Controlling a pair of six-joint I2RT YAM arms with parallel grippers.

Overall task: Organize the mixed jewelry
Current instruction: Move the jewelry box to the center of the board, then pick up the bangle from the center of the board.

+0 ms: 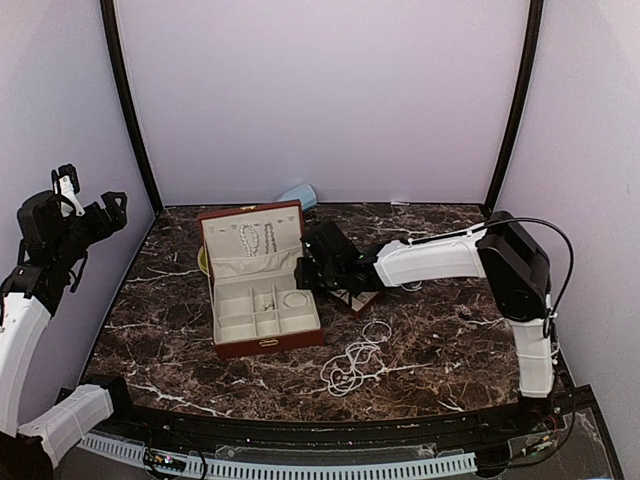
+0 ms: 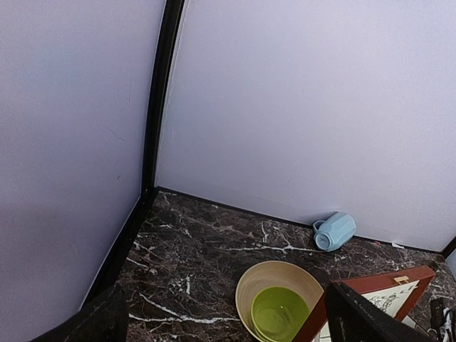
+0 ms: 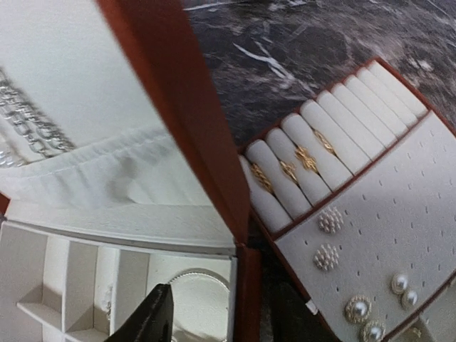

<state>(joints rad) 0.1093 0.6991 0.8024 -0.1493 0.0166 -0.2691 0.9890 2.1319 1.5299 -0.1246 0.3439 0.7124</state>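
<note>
the right gripper (image 1: 308, 270) reaches in from the right and hovers over the right edge of the open reddish-brown case (image 1: 268, 345). in the right wrist view both dark fingers show clearly. they sit well apart, one above a cream compartment, so the fingers look released and grasp nothing. a thin silvery bangle (image 3: 196, 278) lies flat in that compartment, just beside that finger and not pinched by it.

two silvery chains (image 1: 258, 238) hang on the inside of the raised lid. just right of the case, a small tray (image 3: 399, 214) lies on the dark marble table (image 1: 450, 340). it holds a few rings (image 3: 298, 160) tucked between its padded rolls and several pearl earrings (image 3: 329, 219) on its flat pad.

more jewelry lies loose on the table, in front of the tray. there is a tangle of white bead strands (image 1: 345, 372), with one loose bracelet-like loop near it.

the left gripper (image 1: 92, 197) is raised high at the left wall, well apart from the case, with its fingers spread wide and empty. its camera sees a pale blue cup (image 2: 335, 231) lying on its side by the back wall. it also sees a tan bowl (image 2: 274, 274) with a green bowl (image 2: 279, 313) nested inside, behind the case.
</note>
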